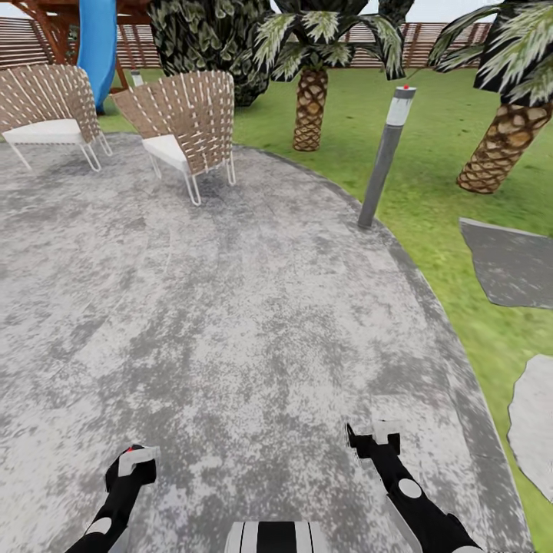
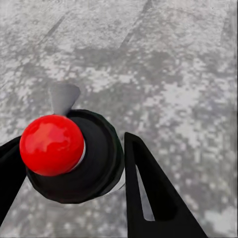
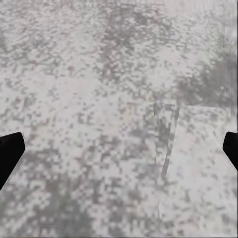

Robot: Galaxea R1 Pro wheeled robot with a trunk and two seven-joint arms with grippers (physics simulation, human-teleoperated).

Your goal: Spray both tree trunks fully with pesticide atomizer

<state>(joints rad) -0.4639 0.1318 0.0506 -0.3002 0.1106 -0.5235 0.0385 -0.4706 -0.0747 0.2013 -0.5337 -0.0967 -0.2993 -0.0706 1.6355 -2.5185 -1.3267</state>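
Note:
My left gripper [image 1: 130, 465] is shut on the pesticide atomizer [image 2: 52, 144], whose red ball top and black collar sit between the two black fingers [image 2: 148, 188]. In the head view the atomizer [image 1: 137, 453] is just a red speck and a grey nozzle at the gripper's tip, low on the left. My right gripper [image 1: 374, 438] hangs open over the grey paving with nothing in it; in the right wrist view its fingertips [image 3: 10, 148] sit at the picture's edges. The two tall grey-tan trees and their trunks are out of view. The green lawn [image 1: 430, 177] lies to the right.
I stand on a round grey paved patio [image 1: 230, 307]. Two wicker chairs [image 1: 188, 123] stand at the back left, and a grey bollard lamp [image 1: 384, 157] at the patio's edge. On the grass are short palms [image 1: 309, 100], stepping stones [image 1: 511, 261], a blue slide [image 1: 97, 46] and a slatted fence [image 1: 438, 38].

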